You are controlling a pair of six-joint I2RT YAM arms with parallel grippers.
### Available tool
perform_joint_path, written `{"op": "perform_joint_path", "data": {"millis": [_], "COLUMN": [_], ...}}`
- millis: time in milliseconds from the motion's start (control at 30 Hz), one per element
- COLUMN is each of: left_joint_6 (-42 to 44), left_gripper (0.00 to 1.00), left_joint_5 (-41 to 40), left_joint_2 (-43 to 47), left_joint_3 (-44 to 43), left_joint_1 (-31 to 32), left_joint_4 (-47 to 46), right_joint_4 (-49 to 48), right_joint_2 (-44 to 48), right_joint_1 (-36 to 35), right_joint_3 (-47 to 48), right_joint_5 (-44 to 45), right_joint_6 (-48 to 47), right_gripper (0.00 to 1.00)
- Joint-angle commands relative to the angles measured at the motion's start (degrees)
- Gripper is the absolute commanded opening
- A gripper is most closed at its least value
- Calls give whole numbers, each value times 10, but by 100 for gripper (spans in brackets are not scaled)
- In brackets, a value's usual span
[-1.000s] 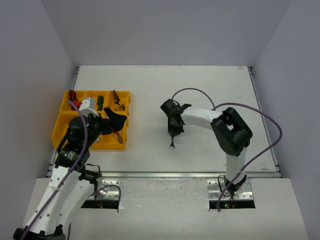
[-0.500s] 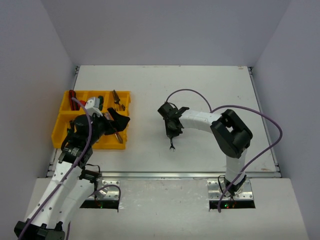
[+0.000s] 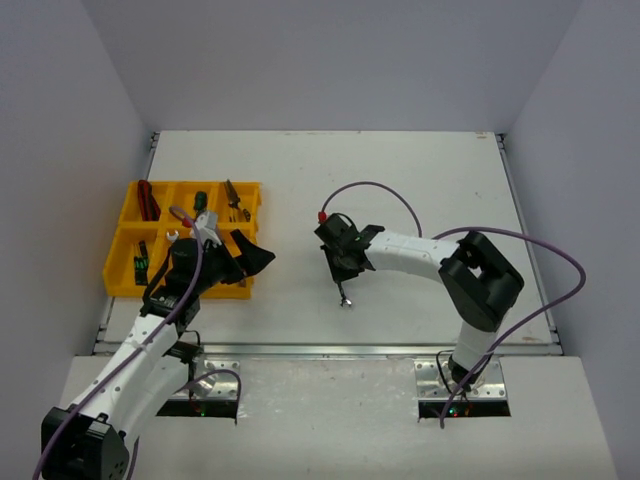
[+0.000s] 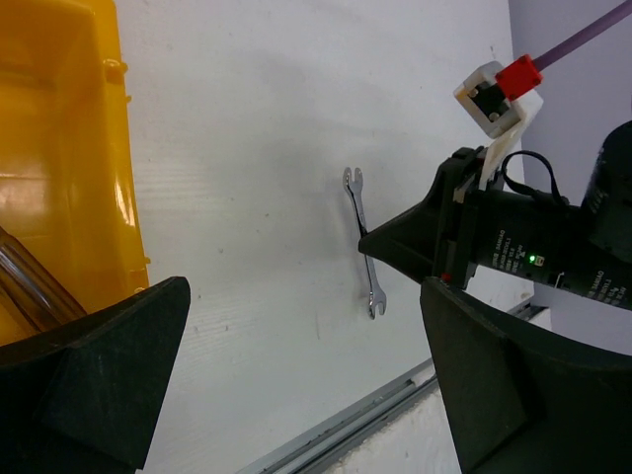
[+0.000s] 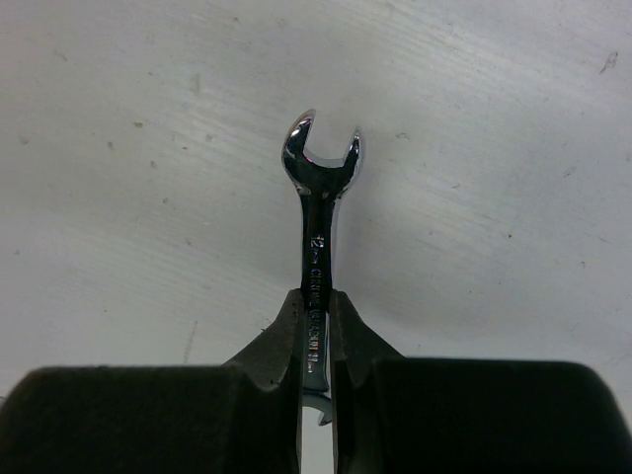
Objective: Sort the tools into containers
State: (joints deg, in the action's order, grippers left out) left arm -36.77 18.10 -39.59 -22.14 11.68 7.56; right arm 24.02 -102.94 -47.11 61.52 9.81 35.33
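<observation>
Top external: white table (image 3: 400, 180), pale walls (image 3: 330, 60)

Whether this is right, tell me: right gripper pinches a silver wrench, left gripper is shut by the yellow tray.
Wrong: the left gripper is open, per the left wrist view, by the yellow tray; the right gripper pinches the silver wrench.

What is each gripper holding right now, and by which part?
The right gripper is shut on the silver wrench, pinching its shank so that both ends stick out. The left gripper is open and holds nothing.
</observation>
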Motion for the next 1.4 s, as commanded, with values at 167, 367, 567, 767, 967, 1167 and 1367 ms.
{"op": "perform_joint_path", "data": {"millis": [167,367,567,767,967,1167,1367], "left_joint_6": [-100,-158,-193,-198,-207,-217,-209], "left_gripper": [100,98,97,91,73,34,0], "left_joint_5": [72,52,6,-18,-36,-47,-50], "left_joint_2": [-10,-36,-69,-126,-169,-198,-219], "left_joint_3": [64,102,107,76,75,60,32], "left_joint_1": [5,33,91,139,169,195,207], "left_joint_4": [-204,-302,-360,-390,-413,-447,-451], "right_joint_4": [-72,-85,-96,-97,-107,-117,-129], "right_joint_2": [82,135,169,183,198,203,207], "right_joint_1": [-40,-77,-106,-117,-119,-120,-119], "right_joint_3": [-21,-16,-4,13,15,17,7], "right_joint_5": [-8,-15,-15,-28,-44,-70,-72], "right_joint_6": [-48,-66,-72,-69,-64,-63,-54], "right_gripper": [0,0,0,0,0,0,0]}}
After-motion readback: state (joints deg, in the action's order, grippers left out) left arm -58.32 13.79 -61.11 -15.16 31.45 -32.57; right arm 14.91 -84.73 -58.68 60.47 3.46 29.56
